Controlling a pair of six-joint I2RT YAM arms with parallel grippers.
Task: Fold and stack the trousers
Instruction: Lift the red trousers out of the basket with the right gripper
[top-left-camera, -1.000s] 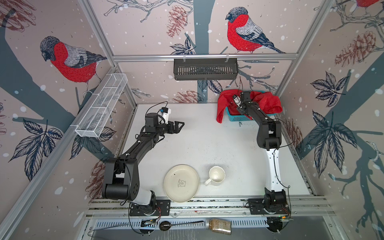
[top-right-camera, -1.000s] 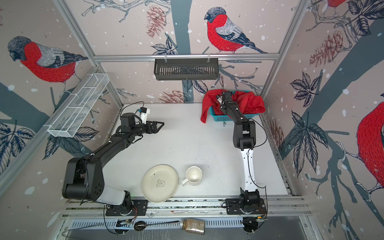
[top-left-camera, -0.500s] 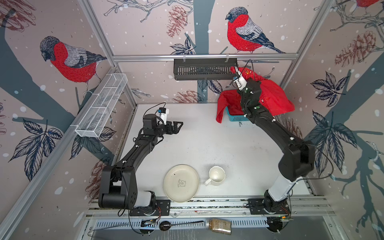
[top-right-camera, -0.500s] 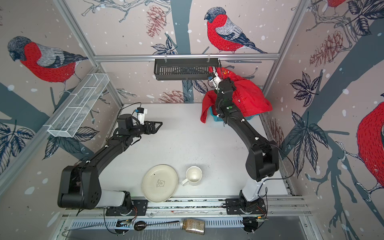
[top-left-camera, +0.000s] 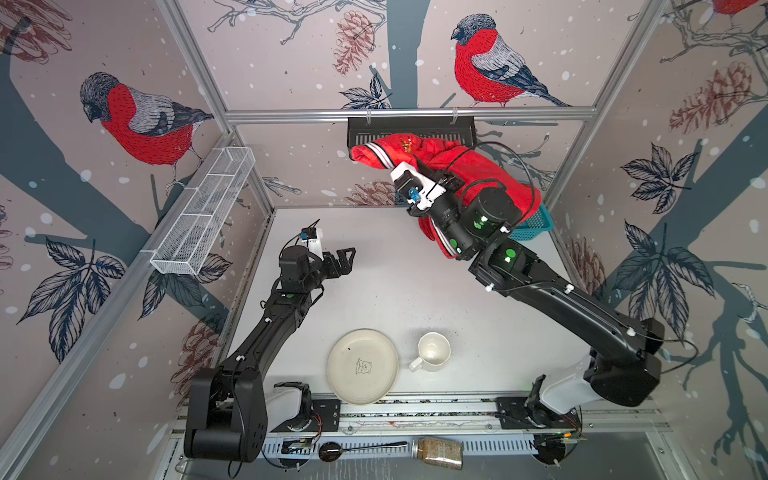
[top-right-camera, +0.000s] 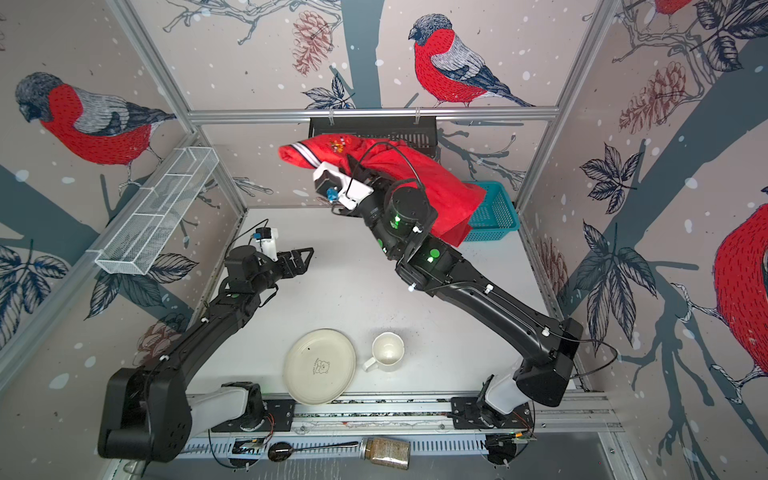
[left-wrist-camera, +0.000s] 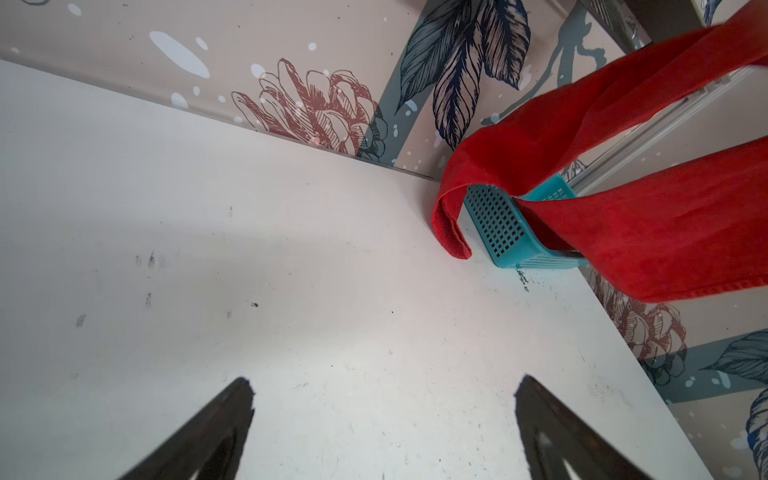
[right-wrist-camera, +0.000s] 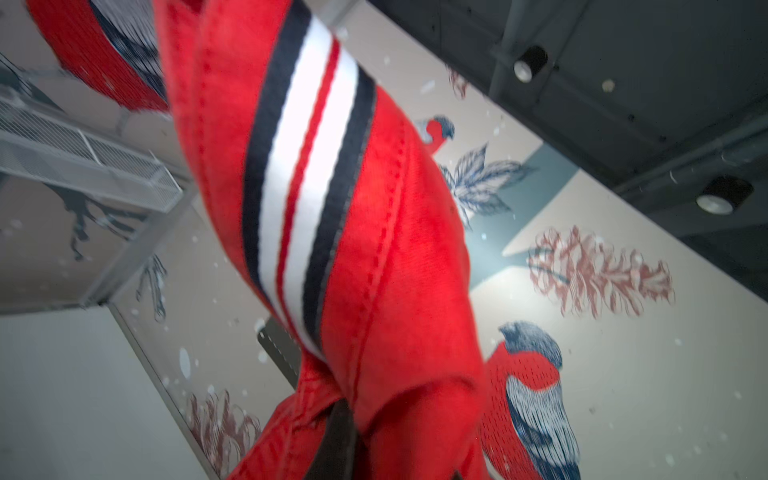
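The right gripper (top-left-camera: 446, 179) pinches the red trousers (top-left-camera: 486, 174) high above the teal basket (top-left-camera: 536, 224), with cloth draping over its rim. The left gripper (top-left-camera: 347, 261) hangs spread wide over the desk (top-left-camera: 395, 291), well apart from the basket.

Tips of right gripper (top-left-camera: 450, 179) buried in trousers (top-left-camera: 473, 162), which also hide most of the basket (top-left-camera: 538, 224) far right. Right wrist view: cloth blurred, cut off by edges. Print on plate (top-left-camera: 345, 353) too small.

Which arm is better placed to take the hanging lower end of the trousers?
Left. The left gripper is free, jaws open, aimed towards the trousers. The right gripper is shut on them, holding them up above the basket.
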